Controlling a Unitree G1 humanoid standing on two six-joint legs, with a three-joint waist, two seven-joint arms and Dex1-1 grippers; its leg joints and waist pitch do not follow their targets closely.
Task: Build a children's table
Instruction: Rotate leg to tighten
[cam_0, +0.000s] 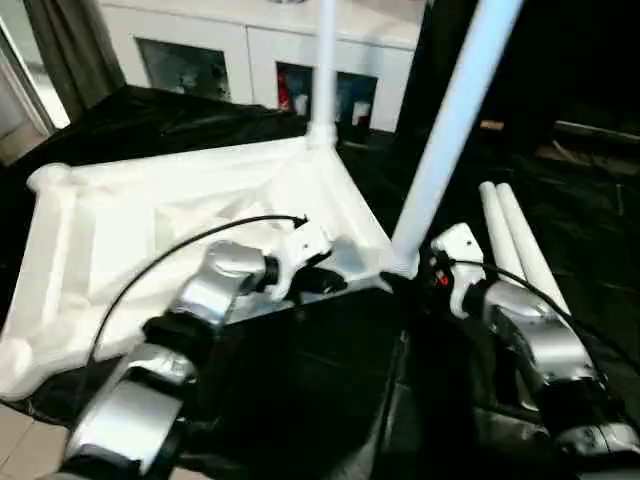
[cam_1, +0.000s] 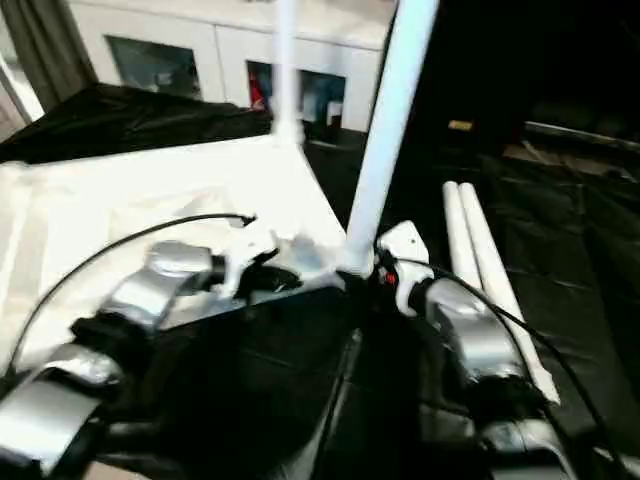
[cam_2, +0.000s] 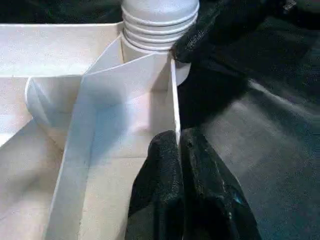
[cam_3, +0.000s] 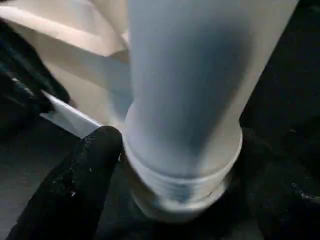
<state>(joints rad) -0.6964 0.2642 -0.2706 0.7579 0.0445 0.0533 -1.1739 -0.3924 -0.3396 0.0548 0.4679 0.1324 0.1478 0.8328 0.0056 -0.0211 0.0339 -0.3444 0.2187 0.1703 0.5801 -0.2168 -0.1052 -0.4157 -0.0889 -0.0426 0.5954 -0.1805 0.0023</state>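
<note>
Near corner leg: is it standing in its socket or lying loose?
Standing. The near leg rises from the tabletop corner socket, its collared end down against the corner. Whether it is fully seated, cannot tell.

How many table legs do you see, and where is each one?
4. One leg stands in the far corner socket, one leg stands in the near corner socket by the right pincer, and two legs lie side by side on the black cloth.

Smooth white plastic table top (cam_0: 180, 200), smooth plastic legs (cam_0: 520, 250), glossy black cloth (cam_0: 330, 380), silvery metal forearms (cam_0: 215, 285)
</note>
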